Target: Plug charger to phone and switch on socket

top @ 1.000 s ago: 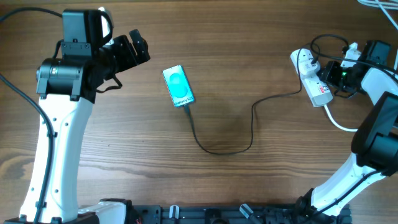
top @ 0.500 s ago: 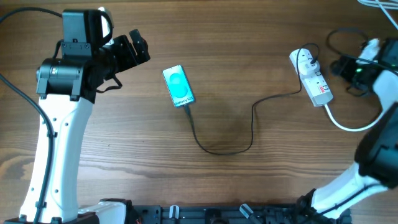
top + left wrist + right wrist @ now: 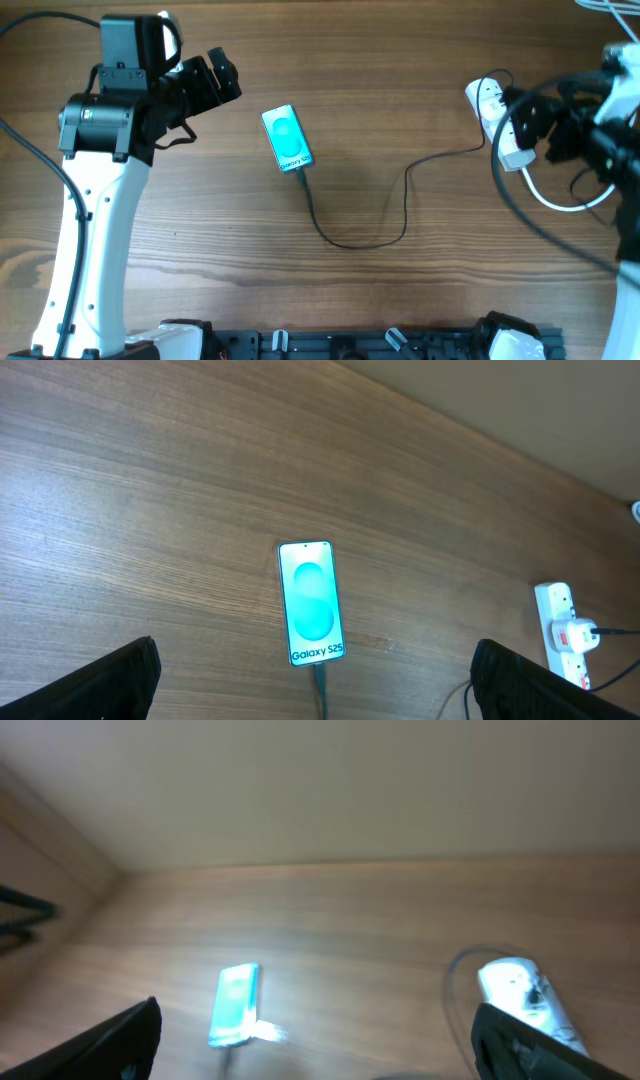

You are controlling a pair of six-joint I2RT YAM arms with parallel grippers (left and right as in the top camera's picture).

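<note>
The phone [image 3: 287, 139] lies on the bench [image 3: 400, 60], left of centre in the overhead view. The charger [image 3: 360, 240] meets the phone's near end, loops toward the bench's front edge, then runs right and back to the socket [image 3: 484, 100], well apart at the right side.

The blurred right arm [image 3: 600, 130] covers part of the socket [image 3: 483, 98] in the overhead view

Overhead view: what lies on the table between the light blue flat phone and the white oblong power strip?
Only the thin black charger cable, looping across bare wooden tabletop; the overhead view shows it.
</note>
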